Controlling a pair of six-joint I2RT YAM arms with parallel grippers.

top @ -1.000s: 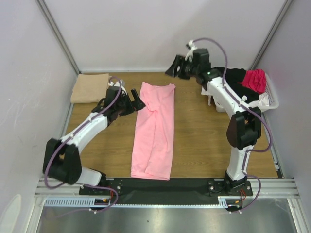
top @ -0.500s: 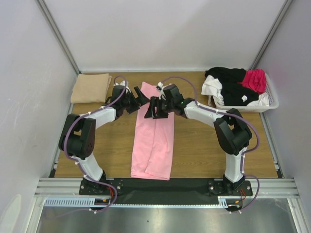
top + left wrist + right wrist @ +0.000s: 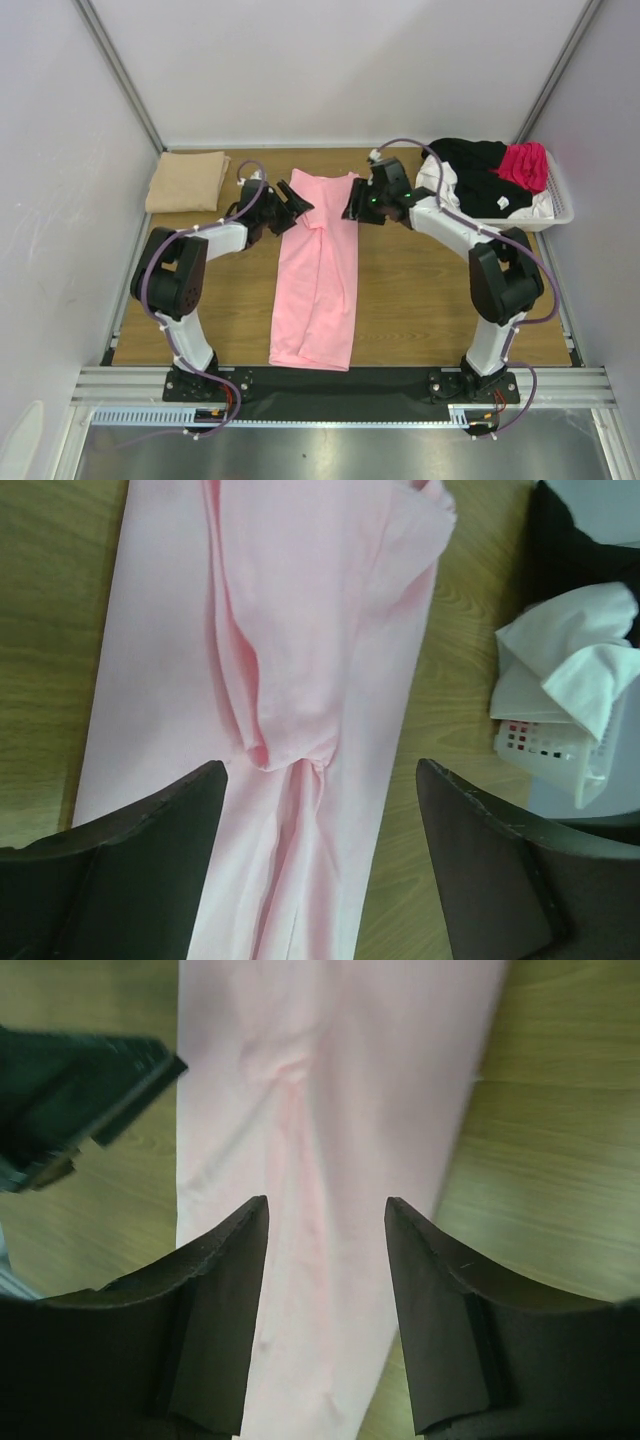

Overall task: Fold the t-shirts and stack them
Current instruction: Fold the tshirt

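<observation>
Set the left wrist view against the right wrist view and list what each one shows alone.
Left wrist only: the white basket at the right, a white t-shirt hanging over its rim and a black t-shirt behind. Right wrist only: the right gripper, open above the cloth. Both: the pink t-shirt lying on the wooden table, and the left gripper, open, which the right wrist view catches at its upper left.
</observation>
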